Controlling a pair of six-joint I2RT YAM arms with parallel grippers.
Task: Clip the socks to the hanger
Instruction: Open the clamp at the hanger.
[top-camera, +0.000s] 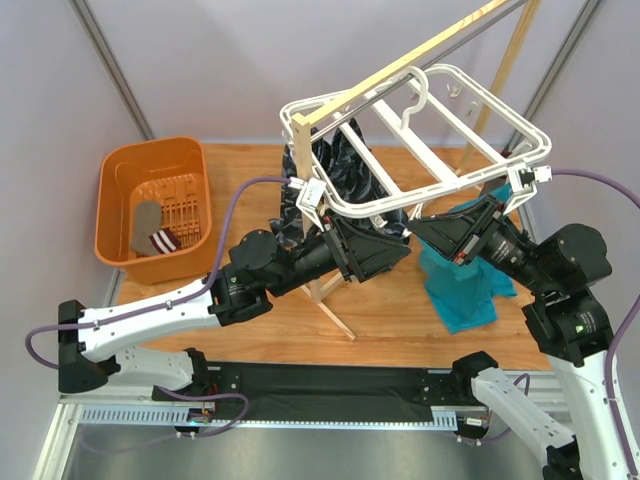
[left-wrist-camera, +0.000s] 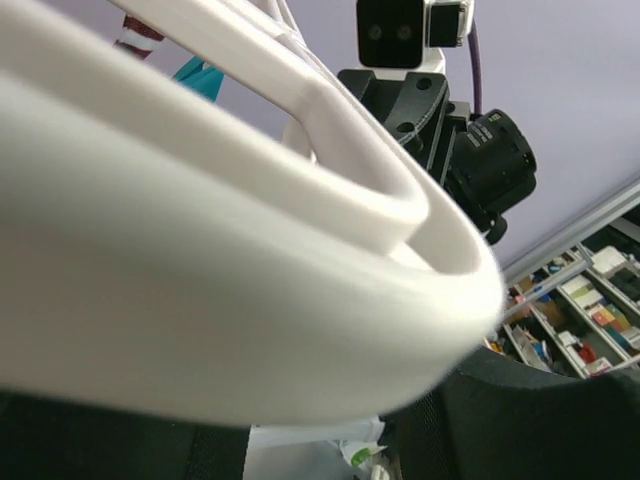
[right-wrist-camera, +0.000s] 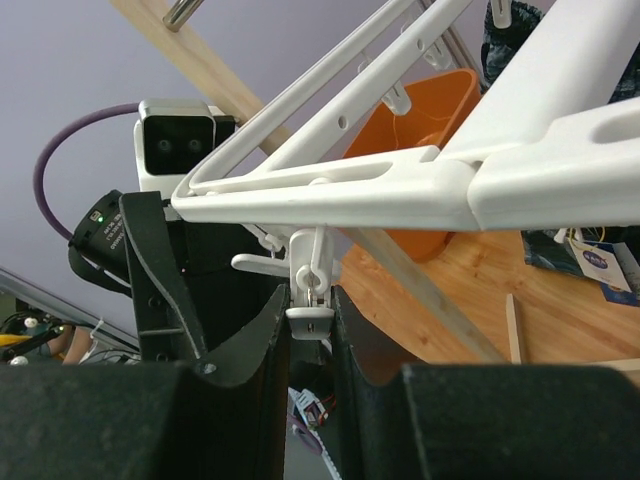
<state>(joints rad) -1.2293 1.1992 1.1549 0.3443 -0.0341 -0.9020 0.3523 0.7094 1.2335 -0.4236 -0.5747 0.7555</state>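
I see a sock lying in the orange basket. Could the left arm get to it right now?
Probably yes, after pulling back: the basket is open-topped beside the left arm with nothing over the sock, but its tool is tucked under the hanger now.

overall light: bright, soft and even, seems to come from overhead
shadows: only faint, soft ones on the table (top-camera: 400, 320) under the hanger (top-camera: 415, 148), nothing harsh
glare: none really, the hanger's white plastic stays just short of blown out
left wrist view: hanger (left-wrist-camera: 200, 300) bar sits right up against the lens, total mush; stuff behind the hanger is way sharper
right wrist view: clip (right-wrist-camera: 310, 295) under the hanger (right-wrist-camera: 540, 170) is crisp, the black foreground below it swallows detail
edges: top view bends a bit, wall struts (top-camera: 110, 60) either side of the hanger lean outward
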